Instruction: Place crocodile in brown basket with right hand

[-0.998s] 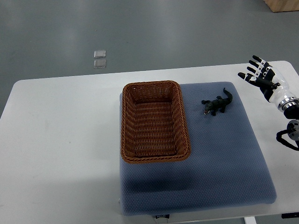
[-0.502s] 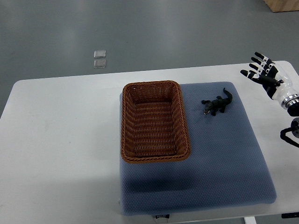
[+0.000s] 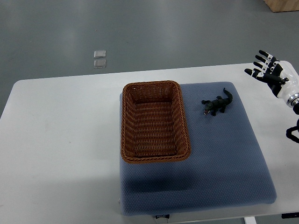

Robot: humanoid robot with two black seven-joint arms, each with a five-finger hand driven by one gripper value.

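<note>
A small dark toy crocodile (image 3: 217,103) lies on the blue mat (image 3: 219,158), just right of the brown wicker basket (image 3: 154,122). The basket holds nothing. My right hand (image 3: 268,70) hovers near the table's right edge, well to the right of the crocodile and slightly farther back. Its fingers are spread and nothing is in them. The left arm does not show.
The mat covers the right part of a white table (image 3: 60,140). Two small clear squares (image 3: 99,59) lie on the grey floor beyond the table. A wooden box corner (image 3: 282,4) shows at the top right.
My right hand has drifted right and slightly back, away from the crocodile, still spread. The crocodile and basket have not moved.
</note>
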